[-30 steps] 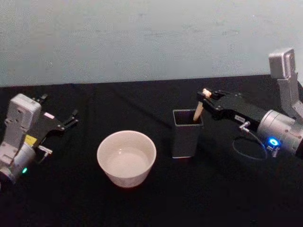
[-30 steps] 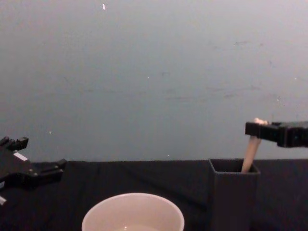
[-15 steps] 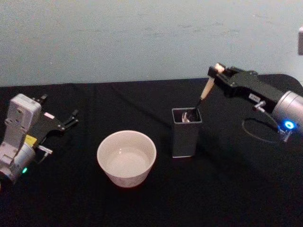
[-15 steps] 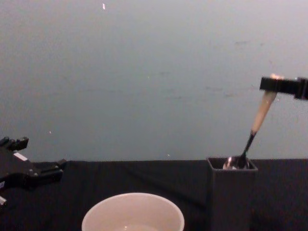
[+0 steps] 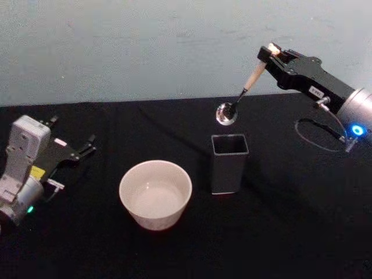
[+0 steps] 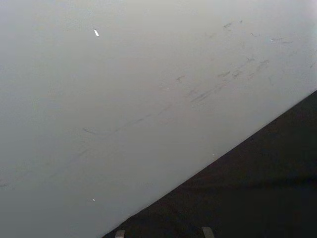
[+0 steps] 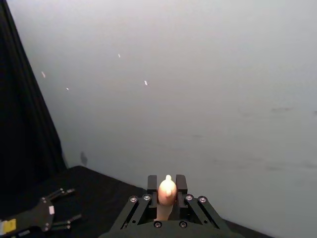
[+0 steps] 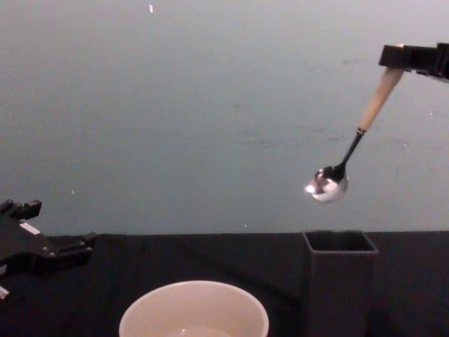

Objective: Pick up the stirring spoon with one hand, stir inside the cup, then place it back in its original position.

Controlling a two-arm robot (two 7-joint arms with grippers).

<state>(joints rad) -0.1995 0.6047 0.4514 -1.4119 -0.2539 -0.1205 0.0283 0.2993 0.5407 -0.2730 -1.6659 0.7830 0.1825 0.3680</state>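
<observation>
Stirring spoon (image 5: 244,91) clamped at knob end in right gripper (image 5: 271,52), bowl dangling below jaws over holder (image 5: 228,165); cup (image 5: 154,220) well apart. Right wrist: jaws narrow on handle top. Chest: likely light, stiff, slim; best held by beige handle. Left gripper (image 5: 87,146) parked, jaws apart.

- I am seeing the stirring spoon (image 5: 241,94) hanging from the closed right gripper (image 5: 268,53), with open air showing between its bowl and the dark holder box (image 5: 228,163) below.
- The holder box is standing just right of the cup (image 5: 155,218), apart from it, and is blocking any low sideways pass.
- The air over the cup's mouth is lying open.
- The left gripper (image 5: 72,131) is sitting at the table's (image 5: 290,238) left, fingers spread, well apart from the cup.
</observation>
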